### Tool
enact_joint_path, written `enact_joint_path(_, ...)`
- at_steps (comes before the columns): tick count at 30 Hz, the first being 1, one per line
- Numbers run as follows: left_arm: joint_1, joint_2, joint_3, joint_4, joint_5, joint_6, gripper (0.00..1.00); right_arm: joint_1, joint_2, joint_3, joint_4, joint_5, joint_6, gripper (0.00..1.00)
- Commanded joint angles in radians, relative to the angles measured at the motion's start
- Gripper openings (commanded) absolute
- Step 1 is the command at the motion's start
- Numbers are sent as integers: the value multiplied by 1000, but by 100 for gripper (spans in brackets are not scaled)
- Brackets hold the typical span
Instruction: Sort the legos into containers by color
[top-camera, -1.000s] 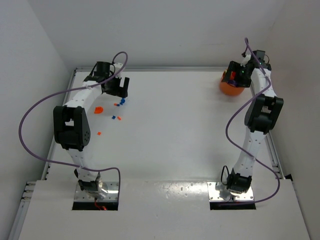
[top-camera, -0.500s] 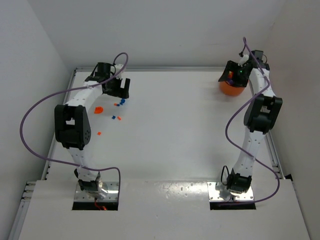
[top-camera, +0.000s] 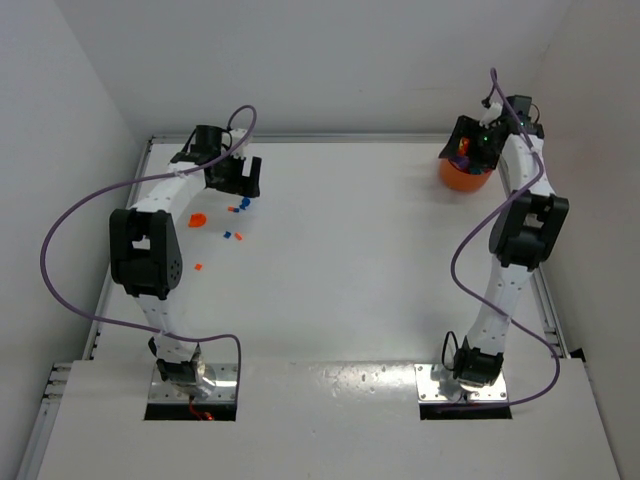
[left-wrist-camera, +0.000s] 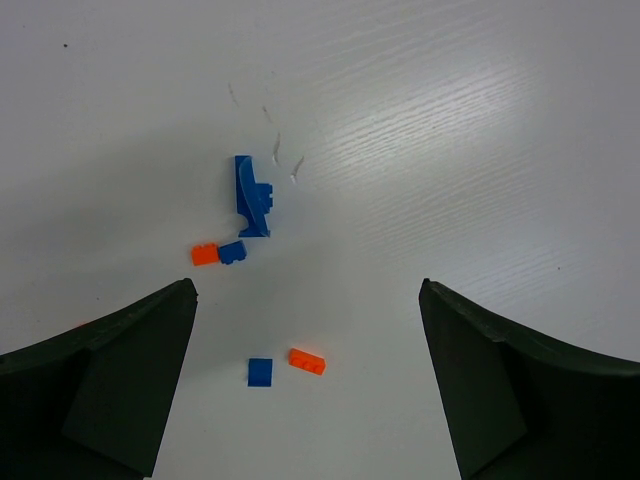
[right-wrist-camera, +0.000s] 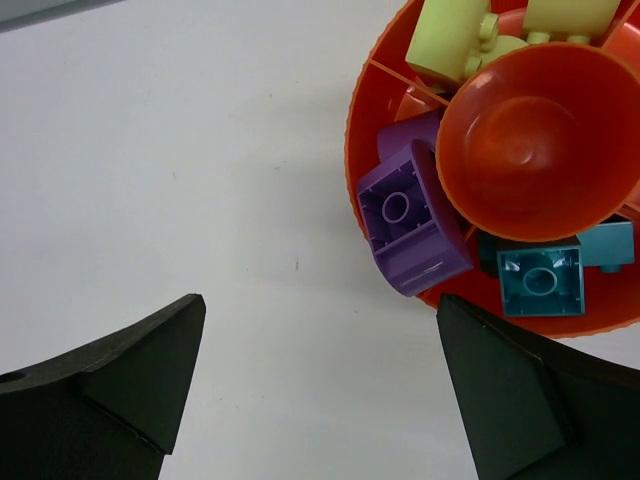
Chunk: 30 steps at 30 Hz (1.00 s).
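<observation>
A: Where do the legos (left-wrist-camera: 252, 195) lie?
B: Blue and orange ones lie scattered on the table (top-camera: 350, 270), between and just ahead of the left gripper (left-wrist-camera: 307, 300). None is touched. Its jaws are spread and bare.
A: And the containers?
B: The orange bowl (right-wrist-camera: 355, 140) sits beneath the right gripper (right-wrist-camera: 320, 305), which is also spread and grips nothing. It holds a smaller orange bowl (right-wrist-camera: 540, 150), a purple brick (right-wrist-camera: 410, 215) and a teal brick (right-wrist-camera: 540, 280).
A: Around them?
B: The table is white, and so are the walls (top-camera: 330, 60).
</observation>
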Motion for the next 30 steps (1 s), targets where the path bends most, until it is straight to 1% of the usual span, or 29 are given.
enact_joint_path(1,-7,7,26,9,15,-11,100,12,-66,1,26,-26,7,99)
enact_joint_path(5,-7,-2,26,9,15,-11,100,12,-66,1,26,-17,7,99)
enact_joint_path(10,-7,-11,6,18,15,-11,100,-7,-90,1,35,92,-2,99)
enact_joint_path(11,-7,-11,6,18,15,-11,100,-7,-99,1,35,133,-2,99)
enact_joint_path(14,-7,-20,-3,27,24,-11,100,-16,-121,-8,78,177,-25,99)
enact_joint_path(20,-7,-31,-12,27,24,-11,100,-16,-87,25,88,177,-59,99)
enact_joint_path(24,-7,-40,-12,27,24,-11,100,-16,-49,73,108,211,-68,99)
enact_joint_path(27,-7,-50,-21,27,15,-11,100,-16,-46,36,185,253,-68,99)
enact_joint_path(28,-7,-50,-21,27,15,-11,100,-16,-56,-11,249,253,-57,99)
enact_joint_path(30,-7,-50,-30,27,6,-11,100,-16,-76,-54,304,267,-46,99)
